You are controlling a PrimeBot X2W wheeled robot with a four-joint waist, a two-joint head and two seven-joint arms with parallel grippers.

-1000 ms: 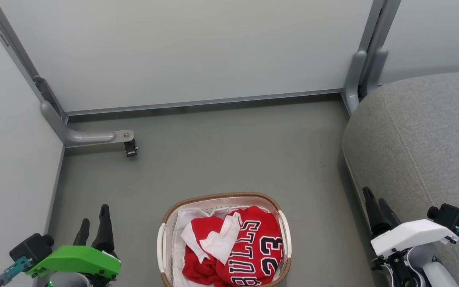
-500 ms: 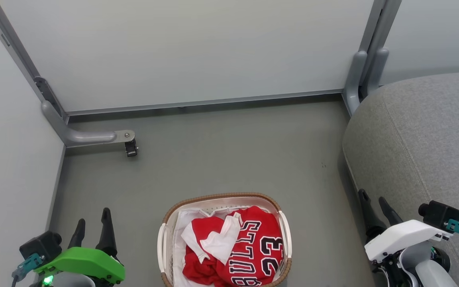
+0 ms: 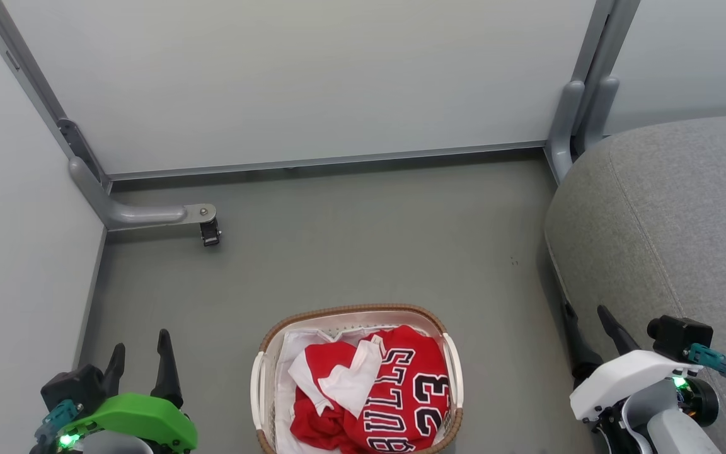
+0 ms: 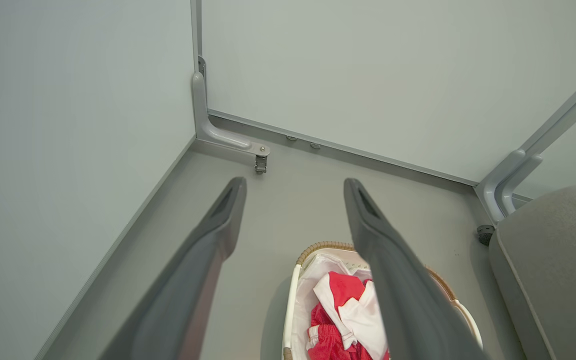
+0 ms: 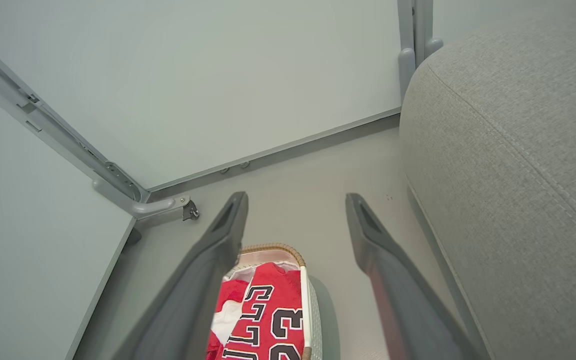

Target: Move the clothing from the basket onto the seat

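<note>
The red clothing, a "BULLS 23" jersey with white trim on top, lies heaped in the oval cream basket on the grey floor at bottom centre. The grey seat fills the right side. My left gripper stands open at the lower left, well left of the basket, nothing between its fingers. My right gripper stands open at the lower right, beside the seat's front edge. In the left wrist view the basket and clothing sit below the open fingers. The right wrist view shows the clothing and the seat.
Pale partition walls close the back and left. A grey metal foot with a caster juts onto the floor at the back left. A grey post stands beside the seat's back corner. Bare floor lies between basket and back wall.
Both grippers have kept about the same height in the head view, the right one drifting left. The basket and clothing have kept their place.
</note>
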